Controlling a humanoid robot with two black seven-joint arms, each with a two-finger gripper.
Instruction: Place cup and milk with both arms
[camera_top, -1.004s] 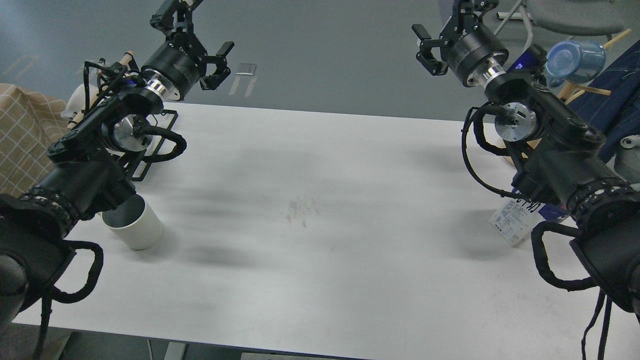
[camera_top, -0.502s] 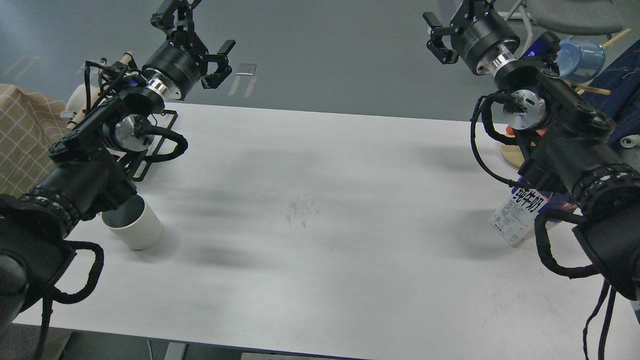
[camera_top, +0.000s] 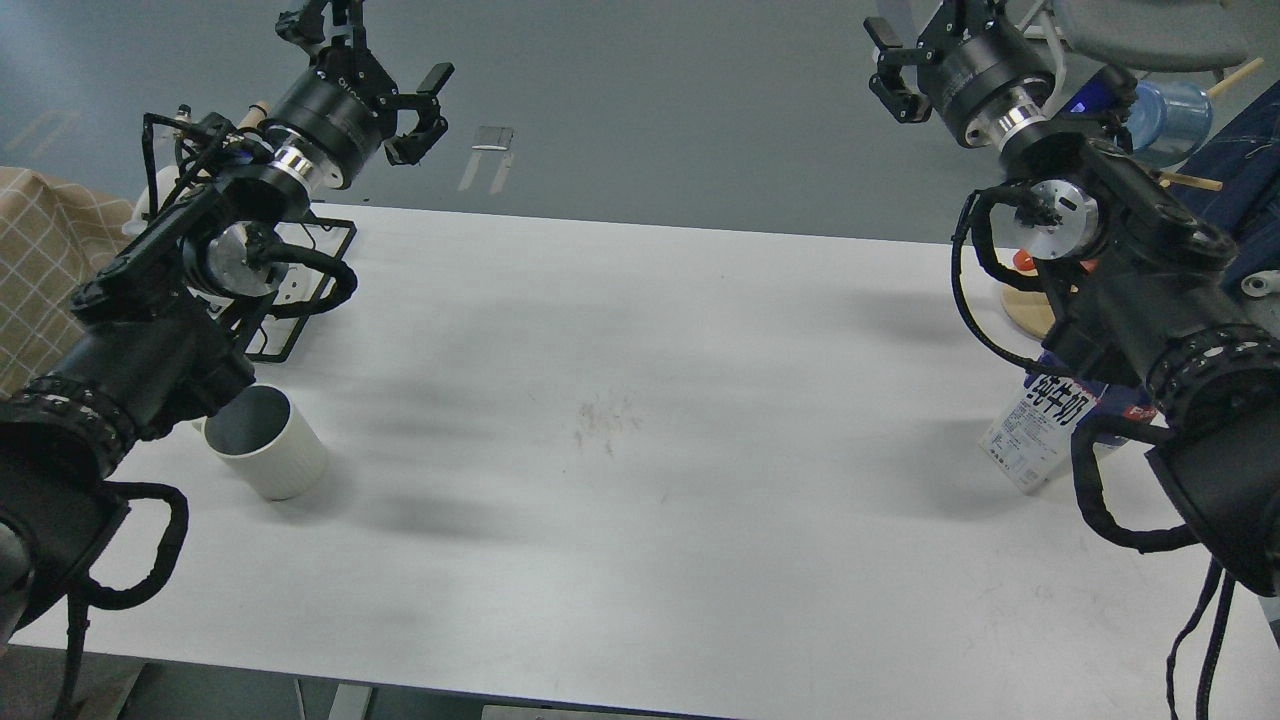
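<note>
The cup (camera_top: 265, 443) stands upright near the tabletop's (camera_top: 640, 400) left edge, and the milk (camera_top: 1042, 425) stands near the right edge, half hidden behind my right forearm. Over the last second both arms have barely moved, and neither thing is in hand; I judge the reaching has yet to start. My left gripper (camera_top: 375, 85) hangs beyond the far left corner, fingers apart. My right gripper (camera_top: 915, 50) hangs past the far right corner, also apart and empty.
</note>
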